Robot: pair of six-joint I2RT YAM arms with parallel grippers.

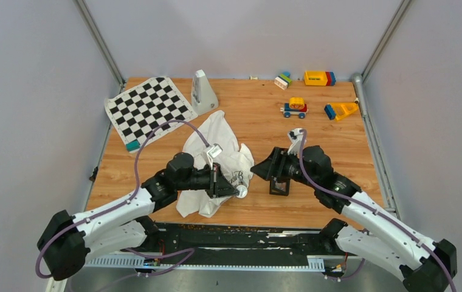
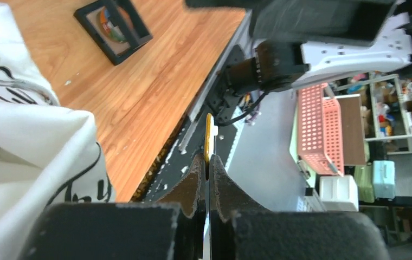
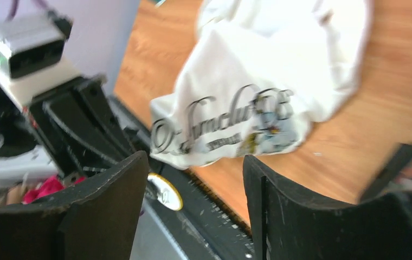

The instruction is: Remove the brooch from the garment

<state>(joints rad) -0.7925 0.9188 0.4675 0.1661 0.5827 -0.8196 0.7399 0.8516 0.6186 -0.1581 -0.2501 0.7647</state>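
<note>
The brooch (image 1: 241,191) is a round white disc with a gold rim. My left gripper (image 1: 236,190) is shut on it and holds it just off the lower right edge of the white garment (image 1: 219,159). In the left wrist view the brooch (image 2: 208,138) shows edge-on, sticking out from the closed gripper (image 2: 207,165), apart from the cloth (image 2: 25,146). In the right wrist view the brooch (image 3: 165,191) hangs clear of the printed garment (image 3: 258,86). My right gripper (image 1: 259,168) is open and empty, facing the garment from the right; it also shows in its wrist view (image 3: 195,179).
A small black frame box (image 1: 279,184) stands under my right gripper, also in the left wrist view (image 2: 114,27). A chessboard mat (image 1: 149,109), a white cone-shaped object (image 1: 202,92) and toy blocks and a toy car (image 1: 294,108) lie at the back.
</note>
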